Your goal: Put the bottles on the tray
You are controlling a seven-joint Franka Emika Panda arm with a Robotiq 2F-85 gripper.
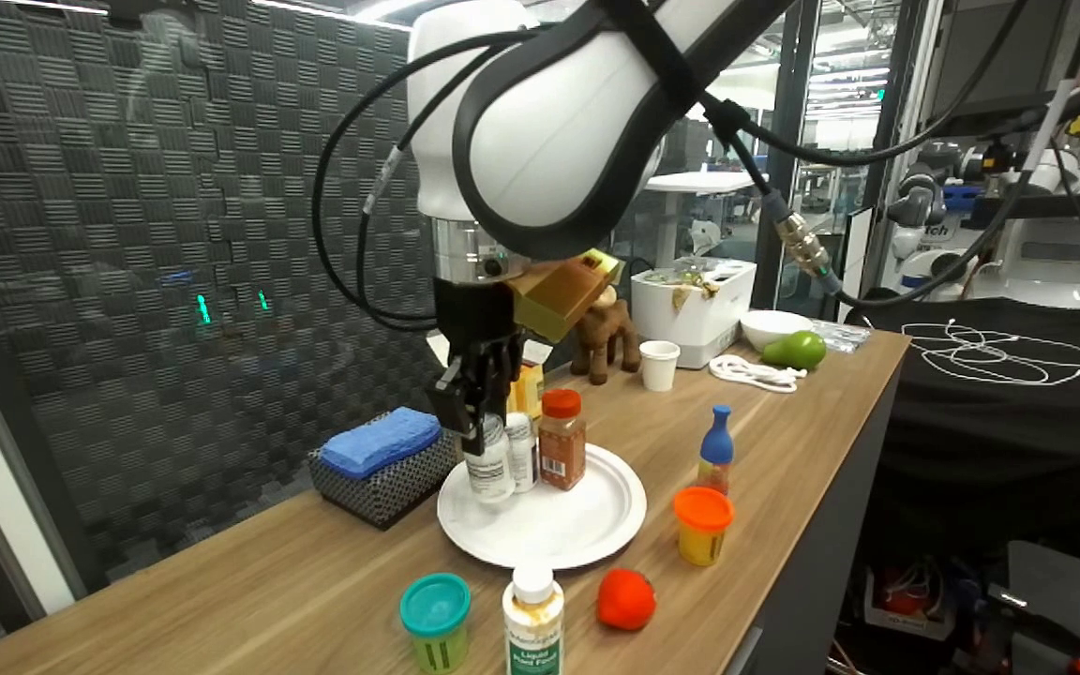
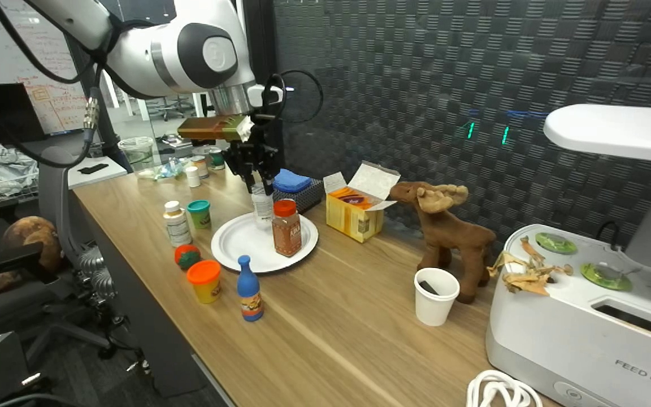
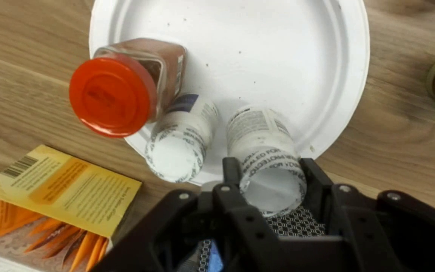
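My gripper [image 3: 271, 166] is shut on a white bottle [image 3: 259, 132], one finger on each side of its clear-wrapped cap. That bottle's base [image 1: 493, 483] appears to meet the round white tray [image 1: 549, 536] near its rim. Beside it on the tray stand a second white bottle [image 3: 191, 121] and a red-capped spice bottle [image 2: 287, 233]. Off the tray, on the wooden top, are a white plant-food bottle [image 1: 533, 628], a teal-lidded jar [image 1: 437, 614], an orange-lidded jar [image 1: 701, 527] and a blue bottle [image 2: 249, 291]. The second white bottle is mostly hidden in an exterior view, behind the spice bottle.
A black patterned box with a blue cloth [image 1: 381, 441] sits right by the tray, under the gripper. The open yellow carton [image 2: 354, 212] is close too. A red ball [image 1: 625, 598] lies before the tray. Farther along stand a plush moose [image 2: 452, 237] and a paper cup [image 2: 434, 302].
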